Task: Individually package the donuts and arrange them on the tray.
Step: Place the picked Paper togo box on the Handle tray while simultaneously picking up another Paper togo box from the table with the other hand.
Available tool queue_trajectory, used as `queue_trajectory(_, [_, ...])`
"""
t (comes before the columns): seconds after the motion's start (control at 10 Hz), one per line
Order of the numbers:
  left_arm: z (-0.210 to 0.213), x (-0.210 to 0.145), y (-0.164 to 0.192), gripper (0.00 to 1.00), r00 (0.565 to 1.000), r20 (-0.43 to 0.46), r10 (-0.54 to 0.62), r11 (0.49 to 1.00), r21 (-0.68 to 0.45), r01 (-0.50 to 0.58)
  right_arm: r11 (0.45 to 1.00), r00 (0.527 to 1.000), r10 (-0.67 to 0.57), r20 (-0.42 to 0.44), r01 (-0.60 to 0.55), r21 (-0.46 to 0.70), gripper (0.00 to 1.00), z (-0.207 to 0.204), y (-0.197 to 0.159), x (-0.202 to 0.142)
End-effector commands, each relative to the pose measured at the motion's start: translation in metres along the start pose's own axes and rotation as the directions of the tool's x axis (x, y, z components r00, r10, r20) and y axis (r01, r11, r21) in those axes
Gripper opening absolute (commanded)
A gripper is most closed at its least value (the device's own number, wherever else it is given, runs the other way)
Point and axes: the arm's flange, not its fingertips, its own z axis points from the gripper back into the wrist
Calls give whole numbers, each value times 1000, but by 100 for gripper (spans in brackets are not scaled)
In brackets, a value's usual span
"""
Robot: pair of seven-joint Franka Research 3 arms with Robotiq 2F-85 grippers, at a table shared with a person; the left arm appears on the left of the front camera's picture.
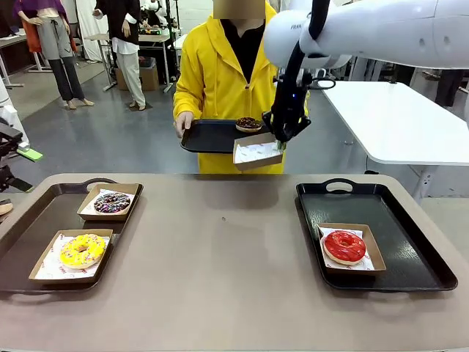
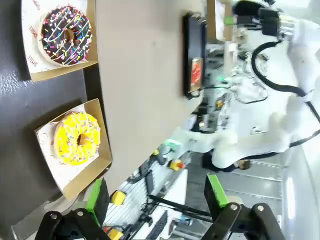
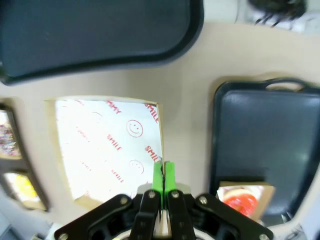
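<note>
My right gripper [image 1: 281, 144] is shut on the rim of an empty paper-lined box [image 1: 256, 152] and holds it in the air above the table. In the right wrist view the green pads [image 3: 158, 176] pinch the edge of the box [image 3: 110, 145]. Just behind it the person holds a black tray [image 1: 209, 137] carrying a chocolate donut [image 1: 248, 124]. On the table, a chocolate donut [image 1: 111, 202] and a yellow donut [image 1: 82, 251] lie in boxes on the left tray [image 1: 29, 227]. A red donut [image 1: 344, 246] lies boxed on the right tray [image 1: 399, 235]. My left gripper [image 2: 156, 197] is open, off to the side of the yellow donut [image 2: 76, 138].
The tabletop [image 1: 220, 249] between the two trays is bare. The right tray's far half [image 1: 344, 202] holds nothing. A white table [image 1: 396, 117] stands behind at the right. People stand farther back on the left.
</note>
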Motion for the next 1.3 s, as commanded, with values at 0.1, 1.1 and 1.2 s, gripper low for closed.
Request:
queue_trajectory(0.1, [-8,-26,21,100,992,125,13,986,-166,8,999,999,-31,-43,32,17,0,3,16,38])
queue_trajectory(1.1, [12,-44,43,100,968,213,132,976,-197,-90,1000,998,-27,-52,27,5,0,-14,9,41])
queue_trajectory(1.2, [12,-44,43,100,968,213,132,976,-197,-90,1000,998,-27,-52,27,5,0,-14,9,41])
